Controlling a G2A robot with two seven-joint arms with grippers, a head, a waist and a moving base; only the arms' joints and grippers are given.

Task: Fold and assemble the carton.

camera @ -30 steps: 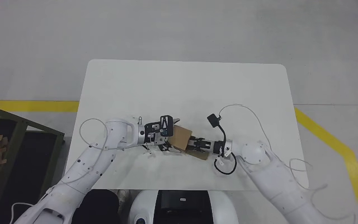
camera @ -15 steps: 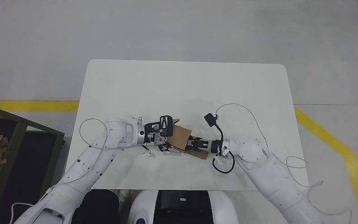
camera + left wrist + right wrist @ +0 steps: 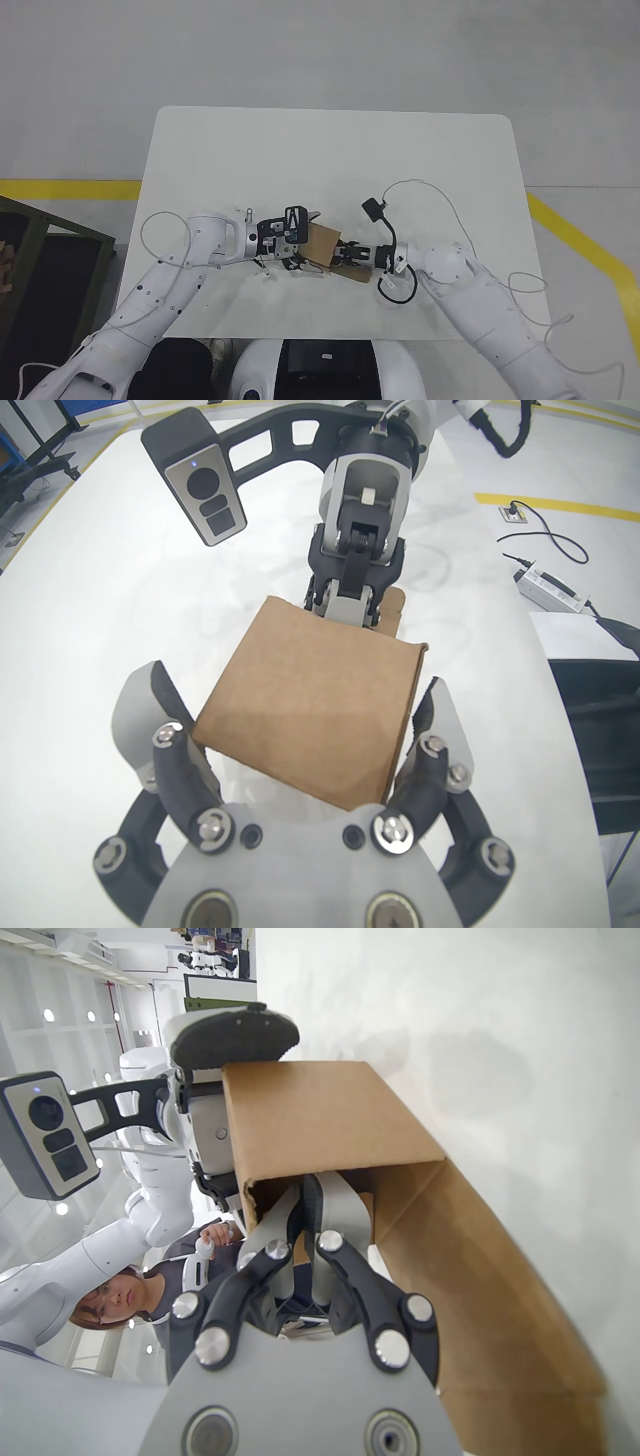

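Since a second ago, my right arm has slid leftward in the top view, its elbow and cable loop trailing after it, pushing the right gripper (image 3: pixel 350 255) deeper into the open end of the carton (image 3: pixel 325 243). The left arm has barely shifted. The carton sits low in the centre of the top frame, near the front edge of the table (image 3: pixel 400 160), between the two wrists. The left gripper (image 3: pixel 295 687) is open around the carton (image 3: pixel 310 710), one finger beside each side wall at the near end. In the right wrist view the right gripper (image 3: pixel 312 1198) is inside the carton's mouth (image 3: pixel 325 1118) with its fingers drawn together. Whether a thin flap is pinched between them I cannot make out, as the pads hide that spot. I judge the step to be squaring up the tube and working an end flap. To do it well I would make the left grip firm but light, so the walls stay flat. I would push with the right straight along the carton's length, because a skewed push could buckle the corner crease.
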